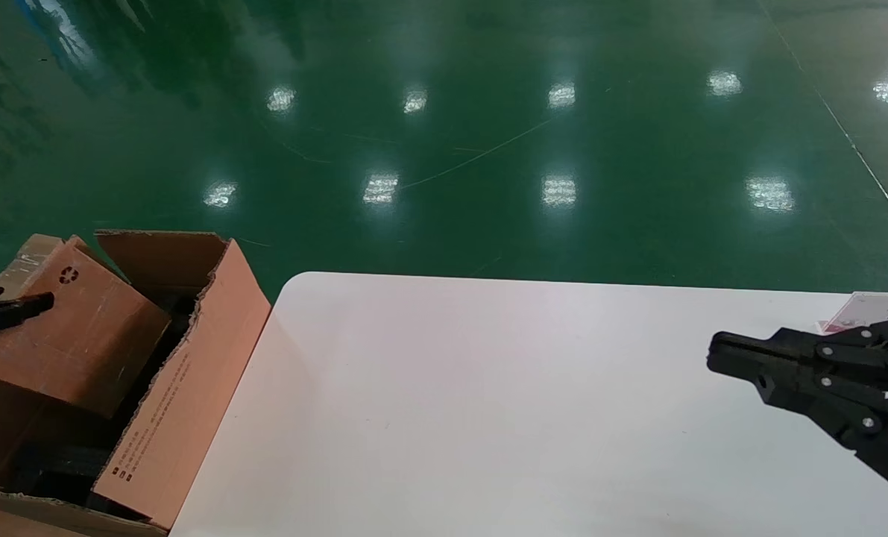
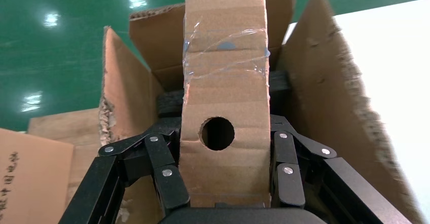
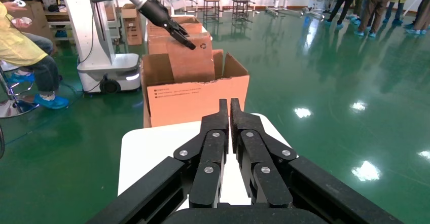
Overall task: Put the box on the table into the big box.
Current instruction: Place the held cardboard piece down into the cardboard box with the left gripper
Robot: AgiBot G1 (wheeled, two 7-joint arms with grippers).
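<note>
The box (image 1: 78, 335), small and brown with a round hole and clear tape, is tilted with its lower end inside the big box (image 1: 190, 395), a carton with upright ragged flaps beside the table (image 1: 488, 410). My left gripper (image 1: 11, 313) is shut on the box's upper end. In the left wrist view my left gripper (image 2: 225, 183) clamps the box (image 2: 225, 107) on both sides, above the big box (image 2: 324, 82) and its black padding (image 2: 170, 102). My right gripper (image 1: 716, 354) is shut and empty over the table's right side. It also shows in the right wrist view (image 3: 229, 105).
A pink and white card (image 1: 865, 309) lies at the table's far right edge. Green floor surrounds the table. In the right wrist view a seated person in yellow (image 3: 20, 41), a white wheeled base (image 3: 106, 77) and more cartons (image 3: 132, 21) stand beyond the big box (image 3: 195, 100).
</note>
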